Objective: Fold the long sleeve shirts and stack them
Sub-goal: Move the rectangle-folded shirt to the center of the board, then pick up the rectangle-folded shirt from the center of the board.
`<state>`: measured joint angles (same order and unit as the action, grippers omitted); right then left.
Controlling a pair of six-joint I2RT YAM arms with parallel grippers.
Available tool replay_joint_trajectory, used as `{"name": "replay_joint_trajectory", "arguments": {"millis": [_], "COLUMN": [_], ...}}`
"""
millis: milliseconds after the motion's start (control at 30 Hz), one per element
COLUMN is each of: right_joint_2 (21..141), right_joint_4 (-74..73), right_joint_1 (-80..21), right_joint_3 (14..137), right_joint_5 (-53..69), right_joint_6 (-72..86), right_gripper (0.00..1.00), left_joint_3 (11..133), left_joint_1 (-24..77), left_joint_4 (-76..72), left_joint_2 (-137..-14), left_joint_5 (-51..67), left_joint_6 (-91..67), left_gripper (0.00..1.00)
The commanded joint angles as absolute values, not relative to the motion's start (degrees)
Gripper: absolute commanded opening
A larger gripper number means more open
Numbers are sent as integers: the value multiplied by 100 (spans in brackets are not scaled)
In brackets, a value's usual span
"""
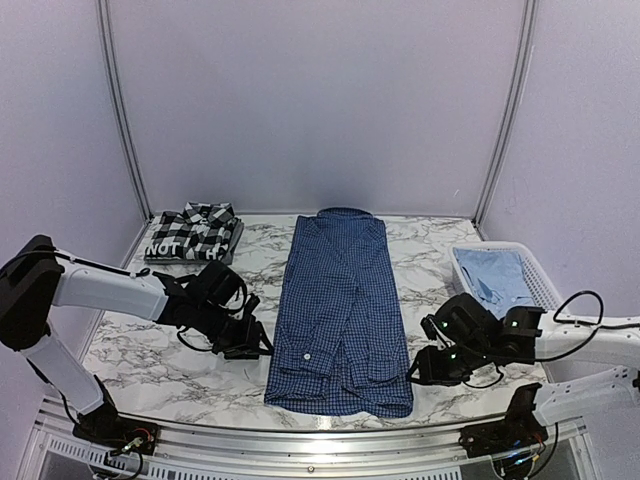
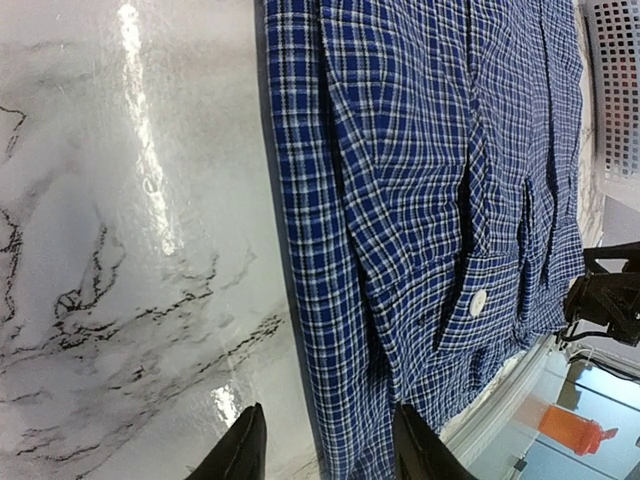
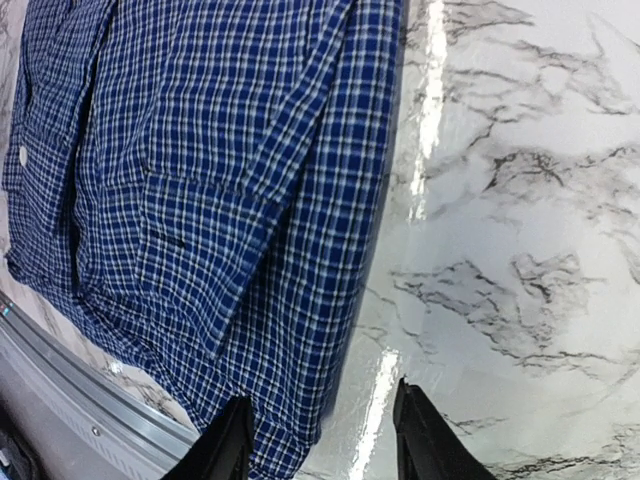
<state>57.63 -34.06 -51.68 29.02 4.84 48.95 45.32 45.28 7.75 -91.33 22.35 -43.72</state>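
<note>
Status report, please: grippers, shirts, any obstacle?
Left gripper, right gripper: open. Blue shirt flat between them, sleeves folded. Plaid shirt folded. Nothing blocking.

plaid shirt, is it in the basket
No, the plaid shirt lies folded on the table at far left; the basket at right holds a pale blue shirt.

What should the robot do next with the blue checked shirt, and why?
Probably lower both hands and pinch the shirt's side edges near the hem. The dark blue shirt lies as a long strip with its sleeves folded in, and the left hand and right hand are open, each straddling one side edge. Then it could fold the hem toward the collar.
</note>
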Motion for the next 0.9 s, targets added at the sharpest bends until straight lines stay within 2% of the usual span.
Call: {"name": "replay_joint_trajectory", "arguments": {"millis": [0,367,867], "right_joint_2": [5767,6293,6729], "right_joint_4": [-2911,-2017,-1514], "right_joint_1": [-4715,-3880,-3834], "right_joint_3": [3078,2840,2432], "right_joint_5": [888,1799,2134], "right_joint_6": [4562,4207,4298], "right_gripper": [48,58,57], "left_joint_3": [4513,4614,4773], "left_joint_1": [4535,4534,4573], "left_joint_4": [633,378,492], "left_joint_2": [-9054,-9432,-9823], "left_joint_5": [2470,2820,2873], "left_joint_6": [-4330,-4180,-4040], "left_gripper": [45,46,51]}}
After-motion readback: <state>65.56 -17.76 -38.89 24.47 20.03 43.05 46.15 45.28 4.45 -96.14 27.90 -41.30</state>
